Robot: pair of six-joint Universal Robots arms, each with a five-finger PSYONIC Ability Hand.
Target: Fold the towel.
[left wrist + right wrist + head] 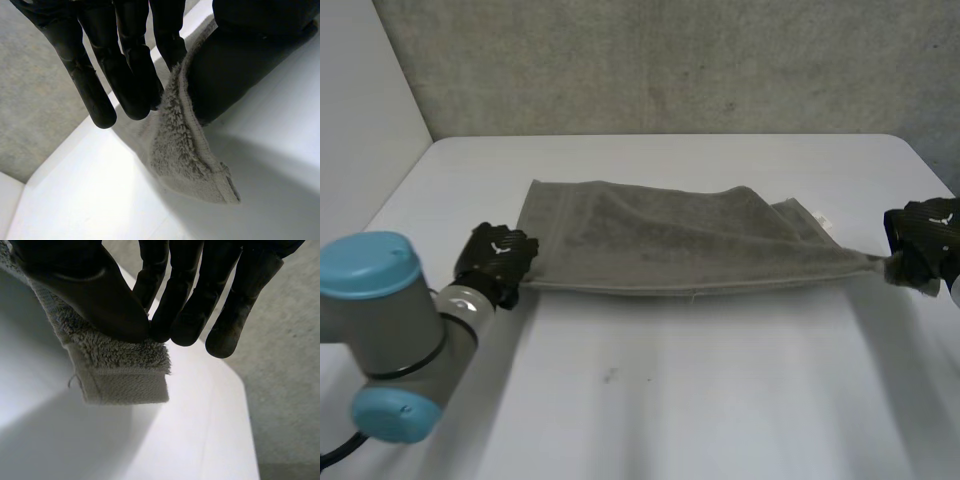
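A grey-green towel [670,240] lies stretched across the middle of the white table [650,400], not yet folded. My left hand [498,258] is at the towel's near left corner; in the left wrist view the fingers [125,75] and thumb [235,70] pinch that corner [185,155] between them. My right hand [923,238] holds the near right corner, lifted a little off the table. In the right wrist view the thumb [95,295] presses the corner [125,375] against the fingers [185,305].
A grey concrete wall [670,60] rises behind the table's far edge. A white panel [360,100] stands at the left. The table's right edge [940,170] runs close to my right hand.
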